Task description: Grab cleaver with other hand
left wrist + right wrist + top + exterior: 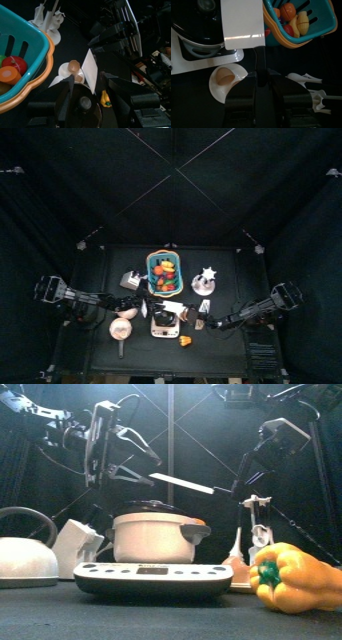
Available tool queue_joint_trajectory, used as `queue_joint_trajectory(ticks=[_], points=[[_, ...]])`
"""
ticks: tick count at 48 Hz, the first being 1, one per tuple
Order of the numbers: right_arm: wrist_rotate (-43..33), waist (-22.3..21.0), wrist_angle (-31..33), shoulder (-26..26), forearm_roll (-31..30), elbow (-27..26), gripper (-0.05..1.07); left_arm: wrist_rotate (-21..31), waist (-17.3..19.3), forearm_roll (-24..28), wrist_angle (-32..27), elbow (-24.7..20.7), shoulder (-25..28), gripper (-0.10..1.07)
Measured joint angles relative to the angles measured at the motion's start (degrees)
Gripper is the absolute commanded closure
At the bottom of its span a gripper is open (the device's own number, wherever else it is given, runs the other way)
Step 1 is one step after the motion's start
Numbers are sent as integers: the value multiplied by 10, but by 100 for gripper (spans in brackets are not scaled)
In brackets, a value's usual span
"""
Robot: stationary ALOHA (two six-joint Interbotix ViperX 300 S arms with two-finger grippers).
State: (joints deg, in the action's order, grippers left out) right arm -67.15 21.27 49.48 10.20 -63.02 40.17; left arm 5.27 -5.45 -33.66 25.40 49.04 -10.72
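The cleaver [181, 483] is a flat whitish blade with a dark handle, held level in the air above the pot. My right gripper [262, 74] is shut on its handle, and the blade [243, 22] sticks out beyond the jaws. My left gripper [90, 82] is open, with the blade's free end [90, 67] lying between its two jaws and a gap on each side. In the top view the cleaver [171, 307] hangs between the left gripper [150, 308] and the right gripper [195, 314], just in front of the basket.
A teal basket [151, 261] of fruit stands mid-table. A white pot [150, 534] sits on an electric hot plate below the cleaver. A kettle [24, 549] is at the left and a yellow pepper [301, 579] at the front right. A white utensil stand stands right of the basket.
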Motion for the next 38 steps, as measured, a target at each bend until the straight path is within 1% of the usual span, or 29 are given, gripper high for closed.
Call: queue_joint_trajectory(ticks=[12,29,34,38], points=[[0,1,-1,-3,-3,-3,55,7,0,0,0,-4,9,36],[-1,1,-3,-3,-2,-3,52,29,-3,0,0,-4,14,54],[-1,1,-21,-3,1,-3,47,30,-4,0,1,-1,15,59],[-1,-1,-47,-3,8,-3,38,31,-4,3,3,0,14,60]])
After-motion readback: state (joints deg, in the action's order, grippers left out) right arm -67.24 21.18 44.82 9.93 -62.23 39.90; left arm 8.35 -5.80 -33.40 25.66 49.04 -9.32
